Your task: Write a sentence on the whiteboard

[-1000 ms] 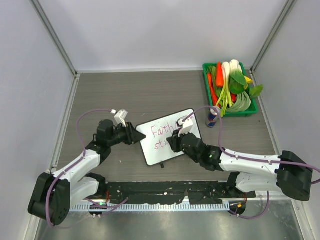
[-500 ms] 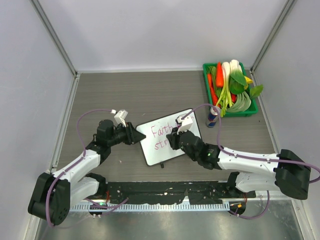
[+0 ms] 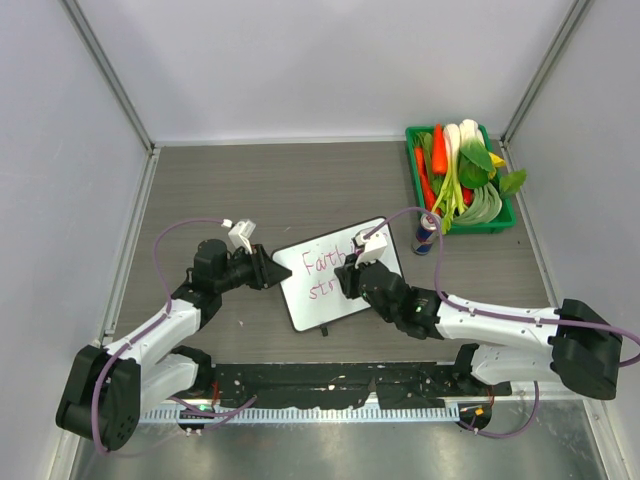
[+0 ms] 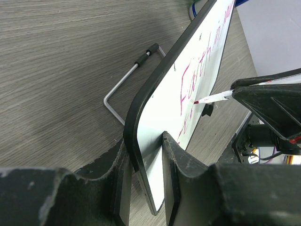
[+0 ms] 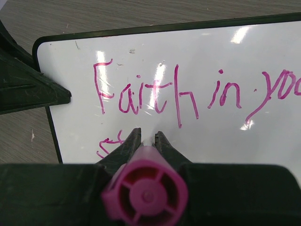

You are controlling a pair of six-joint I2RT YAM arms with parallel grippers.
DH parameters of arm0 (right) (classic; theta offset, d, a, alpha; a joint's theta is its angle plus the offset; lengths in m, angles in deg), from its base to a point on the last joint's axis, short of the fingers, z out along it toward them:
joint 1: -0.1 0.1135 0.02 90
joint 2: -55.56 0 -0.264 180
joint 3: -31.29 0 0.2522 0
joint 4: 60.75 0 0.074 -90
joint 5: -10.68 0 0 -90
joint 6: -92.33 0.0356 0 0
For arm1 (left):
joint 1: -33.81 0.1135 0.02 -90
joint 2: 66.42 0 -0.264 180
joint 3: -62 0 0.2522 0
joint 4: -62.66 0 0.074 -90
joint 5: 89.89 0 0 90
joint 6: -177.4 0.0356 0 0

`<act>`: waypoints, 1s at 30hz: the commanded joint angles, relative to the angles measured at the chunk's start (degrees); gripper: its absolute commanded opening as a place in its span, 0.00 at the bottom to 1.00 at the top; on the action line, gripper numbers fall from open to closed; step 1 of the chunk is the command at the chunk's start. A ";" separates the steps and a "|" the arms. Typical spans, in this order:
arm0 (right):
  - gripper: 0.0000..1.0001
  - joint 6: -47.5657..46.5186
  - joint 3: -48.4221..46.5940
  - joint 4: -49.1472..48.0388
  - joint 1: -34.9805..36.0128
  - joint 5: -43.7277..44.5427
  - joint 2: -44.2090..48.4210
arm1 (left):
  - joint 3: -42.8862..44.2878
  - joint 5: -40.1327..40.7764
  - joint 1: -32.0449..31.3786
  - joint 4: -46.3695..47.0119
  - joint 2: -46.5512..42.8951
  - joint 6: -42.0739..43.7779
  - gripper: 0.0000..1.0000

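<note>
Right wrist view looks down the barrel of the pink marker [image 5: 146, 193], pinched between the fingers of the right gripper [image 5: 146, 136], with its tip pointing at the whiteboard [image 5: 263, 136] just below the "a" and "i" of "Faith". The sentence [image 5: 178, 96] reads "Faith in yo…" along its top line before running out of that view. A second line has begun under it, and from above I can make out roughly "str". The whiteboard [image 3: 310, 312] sits on the table [image 3: 250, 190] in front of both arms, tilted up off the surface. The left gripper [image 3: 278, 272] clamps its left edge, one finger on the face and one behind, as the left wrist view shows plainly. In that view the marker [image 4: 214, 98] tip looks to be at the board's surface, though I cannot swear it is touching. My guess is that the job is past halfway, with the rest of the last word left to write. To do that well, the right arm wants light, even pressure and short strokes marching rightward on a level with the letters already there. The left should hold firm so the board doesn't swing or tip back. The can [image 3: 426, 235] and the green tray [image 3: 411, 150] of vegetables stand off to the right, clear of the writing.
</note>
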 commanded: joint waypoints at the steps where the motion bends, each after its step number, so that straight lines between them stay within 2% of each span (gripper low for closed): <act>1: 0.01 -0.34 -0.52 1.78 -0.21 3.18 1.22 | -0.72 3.32 0.39 -1.21 0.46 3.85 0.00; 17: 0.02 -0.07 0.71 -1.47 -0.12 -1.22 7.02 | -0.89 3.41 0.39 -1.21 0.11 3.85 0.00; 30: 0.01 1.16 2.38 -1.91 -0.21 -2.54 3.33 | -0.72 3.23 0.31 -1.12 0.54 3.85 0.00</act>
